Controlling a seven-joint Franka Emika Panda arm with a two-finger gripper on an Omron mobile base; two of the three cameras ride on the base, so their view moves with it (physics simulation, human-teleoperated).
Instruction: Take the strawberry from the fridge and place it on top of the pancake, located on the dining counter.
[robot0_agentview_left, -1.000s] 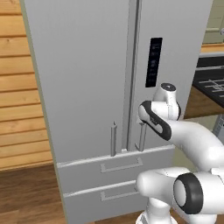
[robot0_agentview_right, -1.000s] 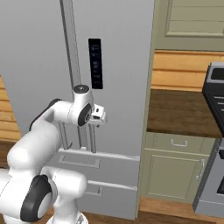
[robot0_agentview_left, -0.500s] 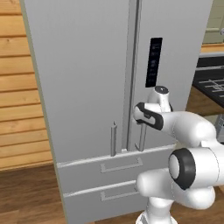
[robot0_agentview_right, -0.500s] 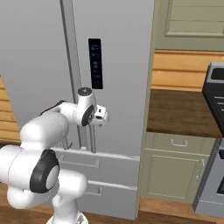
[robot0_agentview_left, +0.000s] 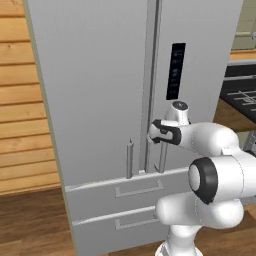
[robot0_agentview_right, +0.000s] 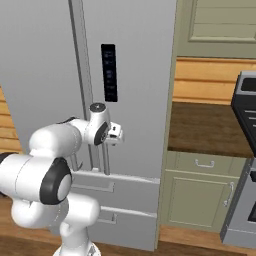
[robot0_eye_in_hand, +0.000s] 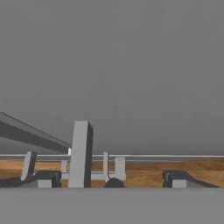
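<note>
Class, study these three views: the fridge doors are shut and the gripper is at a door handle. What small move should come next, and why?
Probably close the gripper on the right door's handle. The fridge is shut, and in the hand view the bar stands between the two fingertips, not yet clamped. Only after a firm grip does pulling the door open make sense.

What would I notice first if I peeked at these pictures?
A tall grey fridge with both doors shut takes up most of the scene. Right in front, the white robot's gripper is up against the right door's bar handle, jaws spread on either side of it. To the right sits a sage-green cabinet.
</note>
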